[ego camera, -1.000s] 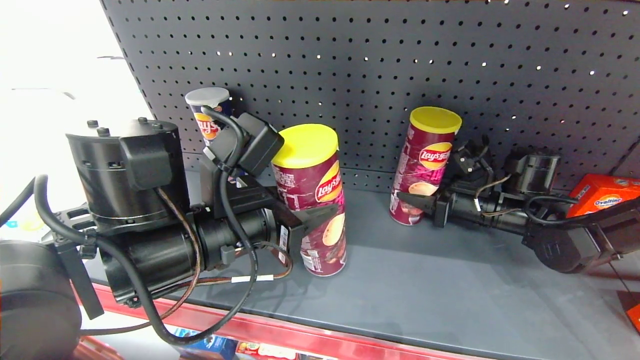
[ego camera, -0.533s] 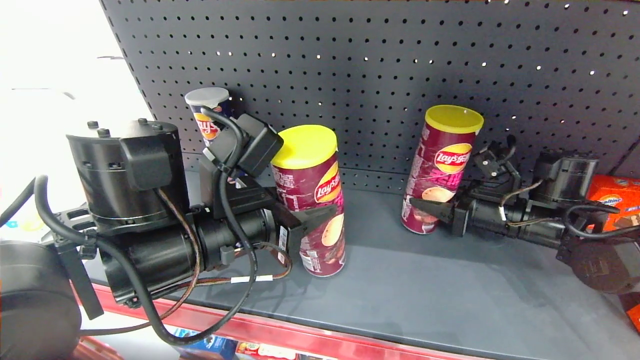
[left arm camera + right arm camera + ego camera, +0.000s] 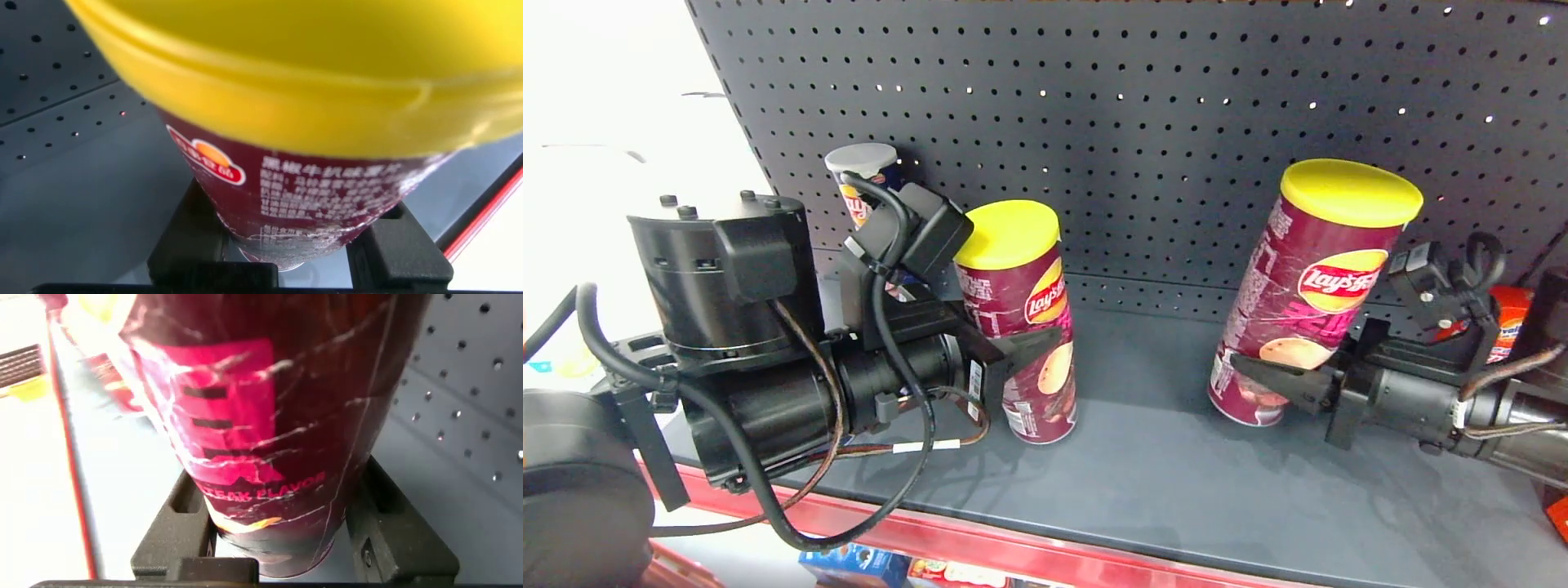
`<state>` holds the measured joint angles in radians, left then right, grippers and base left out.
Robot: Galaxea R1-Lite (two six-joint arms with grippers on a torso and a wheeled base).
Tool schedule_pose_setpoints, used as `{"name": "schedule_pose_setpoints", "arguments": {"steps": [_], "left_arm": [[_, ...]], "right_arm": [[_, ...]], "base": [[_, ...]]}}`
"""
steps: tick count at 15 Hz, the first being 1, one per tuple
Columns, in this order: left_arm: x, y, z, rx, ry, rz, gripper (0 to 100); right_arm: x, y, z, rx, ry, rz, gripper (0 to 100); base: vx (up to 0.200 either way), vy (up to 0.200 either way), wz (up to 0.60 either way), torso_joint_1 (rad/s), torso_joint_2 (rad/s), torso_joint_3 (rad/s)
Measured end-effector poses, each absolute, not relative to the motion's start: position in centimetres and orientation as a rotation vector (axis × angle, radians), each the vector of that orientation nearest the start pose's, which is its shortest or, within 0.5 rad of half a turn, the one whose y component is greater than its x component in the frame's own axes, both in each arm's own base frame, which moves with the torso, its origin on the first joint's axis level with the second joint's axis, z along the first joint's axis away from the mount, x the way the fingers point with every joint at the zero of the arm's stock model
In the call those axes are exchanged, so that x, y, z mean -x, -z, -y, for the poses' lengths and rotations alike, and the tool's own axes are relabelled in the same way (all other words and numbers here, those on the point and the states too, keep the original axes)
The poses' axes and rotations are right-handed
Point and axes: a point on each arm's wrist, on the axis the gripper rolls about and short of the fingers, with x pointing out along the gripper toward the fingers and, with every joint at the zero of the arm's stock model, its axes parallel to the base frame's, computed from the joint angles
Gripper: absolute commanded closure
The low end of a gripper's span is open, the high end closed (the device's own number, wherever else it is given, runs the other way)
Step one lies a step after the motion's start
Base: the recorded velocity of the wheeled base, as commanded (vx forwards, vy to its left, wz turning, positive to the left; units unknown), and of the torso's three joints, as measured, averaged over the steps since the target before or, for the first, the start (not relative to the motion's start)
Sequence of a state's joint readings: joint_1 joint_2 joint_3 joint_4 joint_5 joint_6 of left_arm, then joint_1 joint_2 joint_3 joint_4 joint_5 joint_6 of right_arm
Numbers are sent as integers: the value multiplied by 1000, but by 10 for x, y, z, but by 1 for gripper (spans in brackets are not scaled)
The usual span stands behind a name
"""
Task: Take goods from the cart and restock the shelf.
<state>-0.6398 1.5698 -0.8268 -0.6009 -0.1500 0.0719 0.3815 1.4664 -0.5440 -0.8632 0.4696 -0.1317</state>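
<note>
Two maroon chips cans with yellow lids are on the dark grey shelf (image 3: 1160,490). My left gripper (image 3: 1033,351) is shut on the lower half of the left can (image 3: 1017,302), which stands nearly upright near the shelf's front. That can (image 3: 310,204) sits between the left gripper's (image 3: 294,257) black fingers (image 3: 188,245). Further right, my right gripper (image 3: 1258,380) is shut on the other can (image 3: 1311,286), which tilts with its lid leaning right. In the right wrist view this can (image 3: 270,441) is clamped low down by the right gripper (image 3: 282,539).
A blue chips can with a grey lid (image 3: 862,175) stands at the back left against the pegboard wall (image 3: 1094,98). An orange box (image 3: 1507,327) sits at the far right behind my right arm. The shelf's red front edge (image 3: 980,543) runs below.
My right gripper has carried its can to the right and toward the front, and the can now tilts more. The left gripper and its can have shifted slightly left.
</note>
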Motion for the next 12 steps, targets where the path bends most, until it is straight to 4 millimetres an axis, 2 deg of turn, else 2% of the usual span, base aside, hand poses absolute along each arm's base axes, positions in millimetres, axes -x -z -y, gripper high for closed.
{"name": "schedule_pose_setpoints", "arguments": {"steps": [6, 8, 12], "left_arm": [[-226, -223, 171, -103, 791, -110, 100], [-226, -222, 171, -104, 789, -114, 100], [-227, -221, 168, -105, 776, -121, 100]], "right_arm": [[-165, -175, -91, 123, -844, -65, 100], [-155, -169, -93, 123, -853, -78, 100], [-150, -165, -97, 119, -845, -86, 100]], "base": [[0, 0, 0, 0, 0, 0], [0, 0, 0, 0, 0, 0], [0, 0, 0, 0, 0, 0]]}}
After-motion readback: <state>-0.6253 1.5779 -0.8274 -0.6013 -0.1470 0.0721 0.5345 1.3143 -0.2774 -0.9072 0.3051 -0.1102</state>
